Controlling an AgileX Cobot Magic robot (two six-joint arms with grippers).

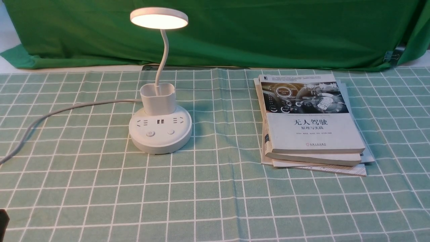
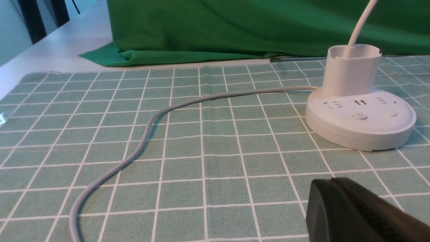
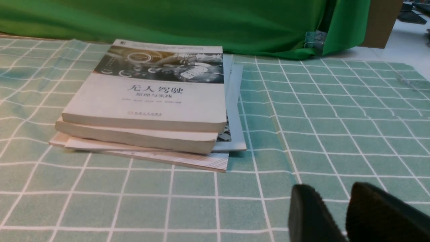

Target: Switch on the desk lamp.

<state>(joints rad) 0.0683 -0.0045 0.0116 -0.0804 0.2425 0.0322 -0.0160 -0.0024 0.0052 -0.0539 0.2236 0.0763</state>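
The white desk lamp stands left of centre on the checked cloth, and its round disc head (image 1: 159, 17) glows. A thin gooseneck (image 1: 164, 53) rises from the cup-shaped holder (image 1: 158, 98) on the round base (image 1: 160, 141). Two buttons (image 1: 150, 133) (image 1: 171, 132) sit at the base's front. The base also shows in the left wrist view (image 2: 361, 134), with its grey cord (image 2: 147, 127) trailing away. My left gripper (image 2: 332, 181) is shut and empty, low over the cloth, short of the base. My right gripper (image 3: 331, 191) is slightly open and empty, near the books.
A stack of books (image 1: 310, 124) lies right of the lamp and also shows in the right wrist view (image 3: 147, 101). A green backdrop cloth (image 1: 268, 30) hangs along the table's far edge. The lamp's cord (image 1: 67, 109) runs off to the left.
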